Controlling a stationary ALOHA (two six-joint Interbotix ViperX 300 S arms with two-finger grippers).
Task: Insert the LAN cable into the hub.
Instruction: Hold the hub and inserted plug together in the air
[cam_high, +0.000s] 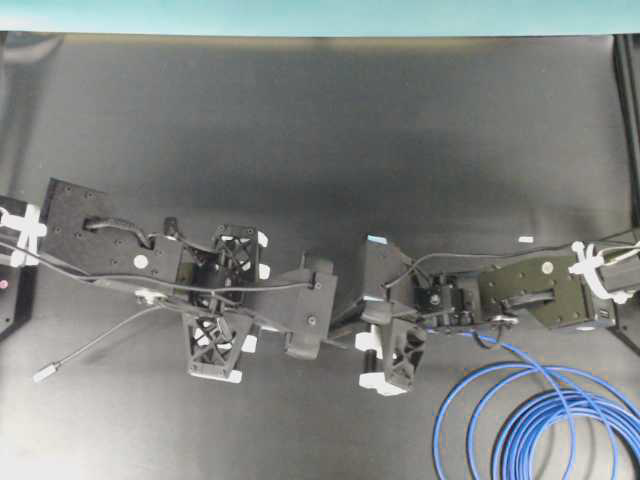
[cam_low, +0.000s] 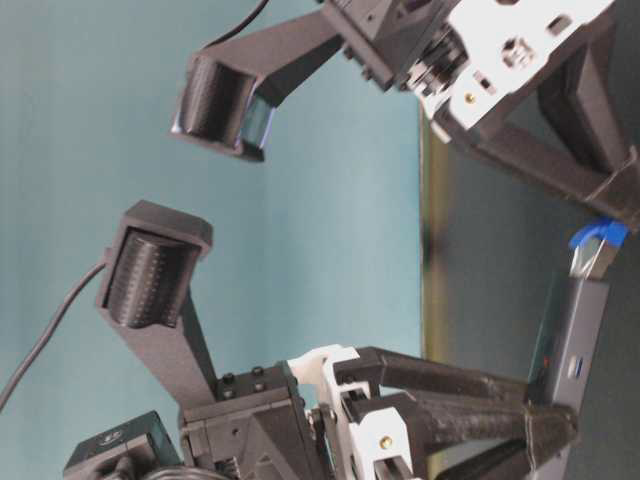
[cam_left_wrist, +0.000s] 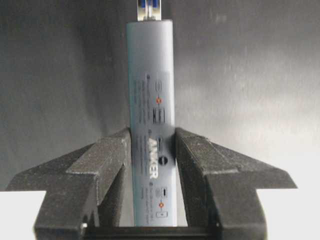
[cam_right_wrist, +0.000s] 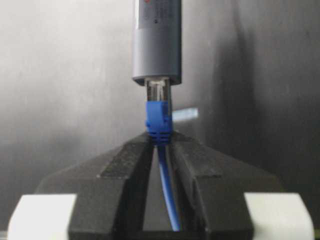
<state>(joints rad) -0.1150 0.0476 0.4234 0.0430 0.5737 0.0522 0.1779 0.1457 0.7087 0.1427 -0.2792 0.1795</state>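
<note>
Grippers meet in the middle of the overhead view. In the right wrist view, the right gripper (cam_right_wrist: 161, 142) sits low in the frame. Its jaws are nearly closed and pinch the LAN cable (cam_right_wrist: 167, 185) just behind the blue boot. The clear plug (cam_right_wrist: 158, 92) points up into the end of the hub (cam_right_wrist: 156, 42) and looks partly in. How deep it sits is hard to tell.

In the left wrist view, the left gripper (cam_left_wrist: 152, 155) holds the hub (cam_left_wrist: 150, 115) between its jaws. They are partly closed and squeeze the grey bar near its lower end. The bar runs straight up the frame, and a bit of blue shows at its top.

The rest of the cable (cam_high: 530, 410) lies in loops at the lower right of the overhead view.

To do this step well, I think the plug must stay in line with the bar. The right gripper should push straight and slowly. The left one should hold the hub firm so it does not slip back. A crooked push could jam the plug.
</note>
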